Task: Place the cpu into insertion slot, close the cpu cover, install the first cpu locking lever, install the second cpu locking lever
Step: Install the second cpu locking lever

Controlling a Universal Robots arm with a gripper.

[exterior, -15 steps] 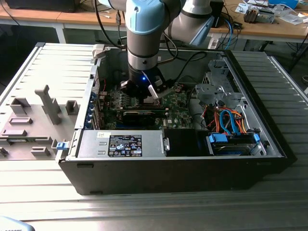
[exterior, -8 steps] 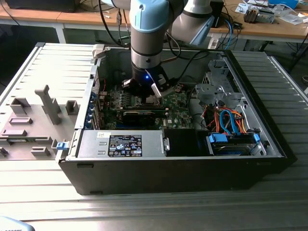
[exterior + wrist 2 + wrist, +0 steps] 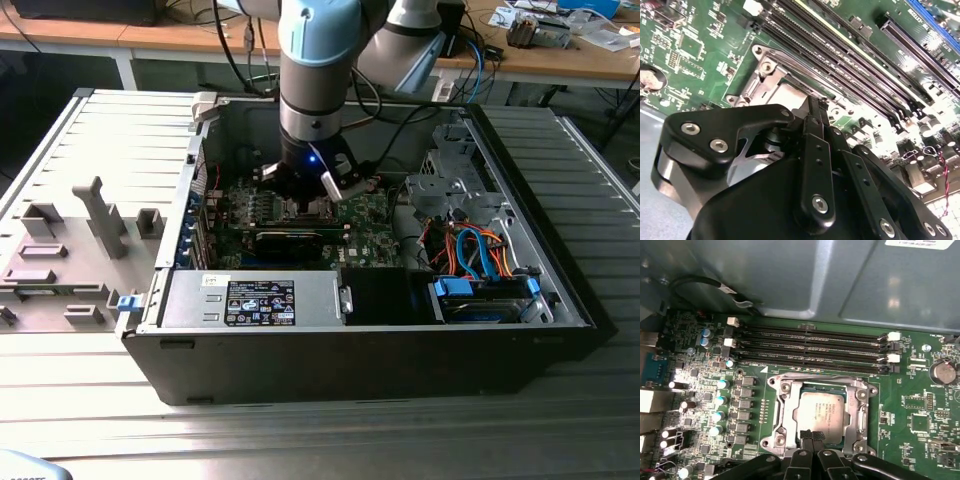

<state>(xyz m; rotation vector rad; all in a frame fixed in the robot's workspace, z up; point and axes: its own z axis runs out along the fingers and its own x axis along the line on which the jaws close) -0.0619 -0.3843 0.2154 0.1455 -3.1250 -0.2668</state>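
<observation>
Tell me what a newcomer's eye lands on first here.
First, the pale blue and grey robot arm reaching down into the open black computer case. Then, in the first wrist view, the silver-grey square cpu seated in its socket on the green motherboard, framed by the silver-metal cpu cover, with the black gripper at its edge.

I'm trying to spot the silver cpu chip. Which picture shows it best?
The first wrist view: the cpu sits in its socket, its silver top facing the camera, framed by the cpu cover. In the second wrist view the gripper hides most of it. In the exterior view it is too small to tell.
</observation>
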